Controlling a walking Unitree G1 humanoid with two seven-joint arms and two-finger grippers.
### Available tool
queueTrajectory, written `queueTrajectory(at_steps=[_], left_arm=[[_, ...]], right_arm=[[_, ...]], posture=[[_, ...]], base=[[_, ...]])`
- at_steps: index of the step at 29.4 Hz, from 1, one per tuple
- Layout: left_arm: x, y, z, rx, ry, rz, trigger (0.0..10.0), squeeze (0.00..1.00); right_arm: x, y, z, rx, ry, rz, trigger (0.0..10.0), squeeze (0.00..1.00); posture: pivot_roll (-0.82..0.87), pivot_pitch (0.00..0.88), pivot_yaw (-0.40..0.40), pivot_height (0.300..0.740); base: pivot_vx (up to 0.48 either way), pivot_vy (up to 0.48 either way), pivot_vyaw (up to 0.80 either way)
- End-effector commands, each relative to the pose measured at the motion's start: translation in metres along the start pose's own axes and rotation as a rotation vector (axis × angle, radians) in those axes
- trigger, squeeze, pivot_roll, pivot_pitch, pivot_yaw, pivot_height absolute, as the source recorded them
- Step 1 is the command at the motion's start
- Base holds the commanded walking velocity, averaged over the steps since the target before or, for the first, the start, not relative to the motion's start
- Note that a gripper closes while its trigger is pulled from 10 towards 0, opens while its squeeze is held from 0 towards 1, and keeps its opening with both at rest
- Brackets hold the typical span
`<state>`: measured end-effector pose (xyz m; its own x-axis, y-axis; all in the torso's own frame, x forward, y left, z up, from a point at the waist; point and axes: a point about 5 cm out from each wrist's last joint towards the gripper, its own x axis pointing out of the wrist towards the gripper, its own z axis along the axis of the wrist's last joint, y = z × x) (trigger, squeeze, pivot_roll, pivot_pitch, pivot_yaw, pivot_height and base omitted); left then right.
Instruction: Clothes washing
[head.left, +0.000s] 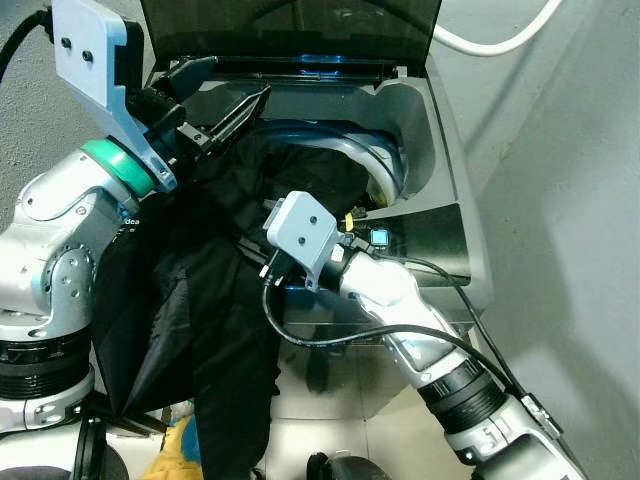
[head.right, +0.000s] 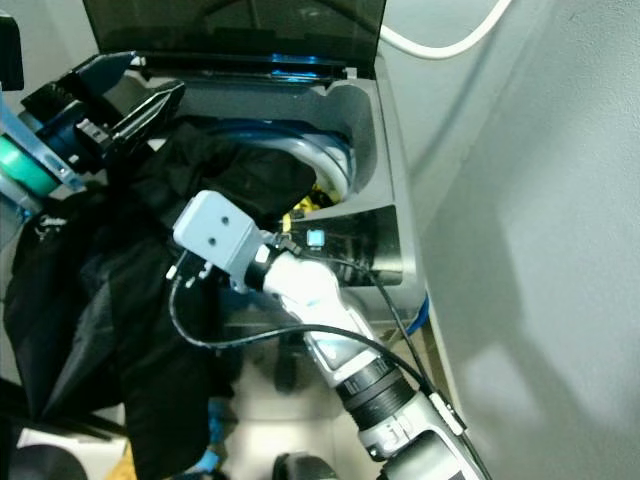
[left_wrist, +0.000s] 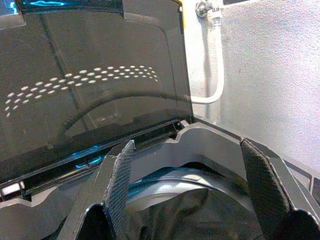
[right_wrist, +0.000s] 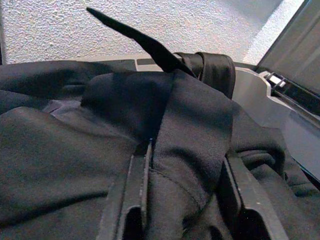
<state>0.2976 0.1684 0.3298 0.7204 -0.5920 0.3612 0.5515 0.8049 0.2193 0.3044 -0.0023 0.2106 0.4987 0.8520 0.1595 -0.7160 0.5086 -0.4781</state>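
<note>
At the centre of the head views, your right gripper (right_wrist: 182, 200) has its two black fingers sunk into the black garment (head.left: 215, 300), with a fold of cloth bunched between them; the wrist view shows the fabric filling the gap, so it looks clamped on that fold, probably to lift the hanging part. Toward the upper left of the frame, your left gripper (head.left: 215, 95) hovers over the tub mouth with its fingers spread wide and nothing between them, just above the cloth, likely ready to push fabric down or take a second hold. That garment is only half loaded: its upper part lies heaped in the opening of the top-loading washing machine (head.left: 440, 215), while a long stretch drapes over the front edge and hangs toward the lower left of the frame. Behind it, the smoked lid (left_wrist: 90, 85) stands raised, leaving the drum free. A white hose (head.left: 500, 40) runs along the wall at the upper right. You would judge the loading unfinished until the hanging length is gathered inside the rim.
</note>
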Motion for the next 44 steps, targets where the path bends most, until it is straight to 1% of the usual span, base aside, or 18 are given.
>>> queueTrajectory(at_steps=[1,9,11,12,15,17,18,20,22,23,24,25,28,31,33,36,40,44], left_arm=[[-0.002,-0.002,-0.001,0.005,0.010,0.003,10.0,0.00],[-0.003,-0.001,0.000,0.003,0.000,0.010,10.0,0.00],[-0.003,-0.001,0.001,-0.006,-0.012,0.014,10.0,0.00],[-0.003,-0.001,0.002,-0.018,-0.024,0.018,10.0,0.00],[-0.003,-0.001,0.002,-0.020,-0.026,0.018,10.0,0.00],[-0.003,-0.002,0.000,-0.024,-0.023,0.016,10.0,0.00],[-0.003,-0.002,0.000,-0.024,-0.023,0.016,10.0,0.00],[-0.002,-0.003,-0.001,-0.029,-0.025,0.016,10.0,0.00],[-0.002,-0.003,-0.001,-0.029,-0.025,0.016,10.0,0.00],[-0.001,-0.003,-0.001,-0.031,-0.027,0.016,10.0,0.00],[0.000,-0.003,0.000,-0.033,-0.034,0.018,10.0,0.00],[0.000,-0.003,0.000,-0.033,-0.034,0.018,10.0,0.00],[0.001,-0.003,0.001,-0.038,-0.046,0.022,10.0,0.00],[0.000,-0.004,0.001,-0.040,-0.048,0.018,10.0,0.00],[0.000,-0.005,0.001,-0.041,-0.048,0.017,10.0,0.00],[0.000,-0.005,0.001,-0.045,-0.047,0.017,10.0,0.00],[0.000,-0.006,0.001,-0.045,-0.045,0.015,10.0,0.00],[0.002,-0.008,-0.001,-0.051,-0.040,0.011,10.0,0.00]], right_arm=[[-0.004,0.000,-0.004,0.025,0.005,-0.001,0.0,0.00],[-0.005,-0.003,0.000,0.057,-0.017,-0.015,0.0,0.00],[-0.003,-0.014,0.003,0.048,-0.028,-0.084,0.0,0.00],[0.002,-0.039,0.009,0.029,-0.038,-0.232,10.0,0.00],[0.003,-0.046,0.011,0.022,-0.043,-0.270,10.0,0.00],[0.007,-0.074,0.022,-0.010,-0.073,-0.414,10.0,0.00],[0.007,-0.074,0.022,-0.010,-0.073,-0.414,10.0,0.00],[0.008,-0.109,0.038,-0.056,-0.103,-0.604,10.0,0.00],[0.008,-0.109,0.038,-0.056,-0.103,-0.604,10.0,0.00],[0.007,-0.120,0.044,-0.073,-0.114,-0.672,10.0,0.00],[0.001,-0.141,0.055,-0.137,-0.123,-0.832,10.0,0.00],[0.001,-0.141,0.055,-0.137,-0.123,-0.832,10.0,0.00],[-0.021,-0.172,0.080,-0.267,-0.200,-1.154,10.0,0.00],[-0.026,-0.175,0.079,-0.307,-0.185,-1.213,10.0,0.00],[-0.023,-0.173,0.074,-0.311,-0.150,-1.184,10.0,0.00],[-0.004,-0.150,0.054,-0.303,-0.091,-0.919,10.0,0.00],[0.005,-0.135,0.048,-0.304,-0.096,-0.783,10.0,0.00],[0.017,-0.101,0.048,-0.168,-0.207,-0.505,10.0,0.00]], posture=[[0.09,0.101,0.039,0.740],[0.08,0.093,0.039,0.740],[0.08,0.093,0.039,0.740],[0.08,0.093,0.039,0.740],[0.08,0.093,0.039,0.740],[0.08,0.089,0.037,0.740],[0.08,0.089,0.037,0.740],[0.08,0.089,0.040,0.740],[0.08,0.089,0.040,0.740],[0.08,0.086,0.041,0.740],[0.08,0.084,0.039,0.740],[0.08,0.084,0.039,0.740],[0.08,0.085,0.037,0.740],[0.08,0.085,0.037,0.740],[0.08,0.085,0.037,0.740],[0.08,0.089,0.039,0.740],[0.08,0.092,0.041,0.740],[0.07,0.096,0.042,0.740]], base=[[0.000,0.000,0.00],[0.000,0.000,0.00],[0.000,0.000,0.00],[0.000,0.000,0.00],[0.000,0.000,0.00],[0.000,0.000,0.00],[0.000,0.000,0.00],[0.000,0.000,0.00],[0.000,0.000,0.00],[0.000,0.000,0.00],[0.000,0.000,0.00],[0.000,0.000,0.00],[0.000,0.000,0.00],[0.000,0.000,0.00],[0.000,0.000,0.00],[0.000,0.000,0.00],[0.000,0.000,0.00],[0.000,0.000,0.00]])
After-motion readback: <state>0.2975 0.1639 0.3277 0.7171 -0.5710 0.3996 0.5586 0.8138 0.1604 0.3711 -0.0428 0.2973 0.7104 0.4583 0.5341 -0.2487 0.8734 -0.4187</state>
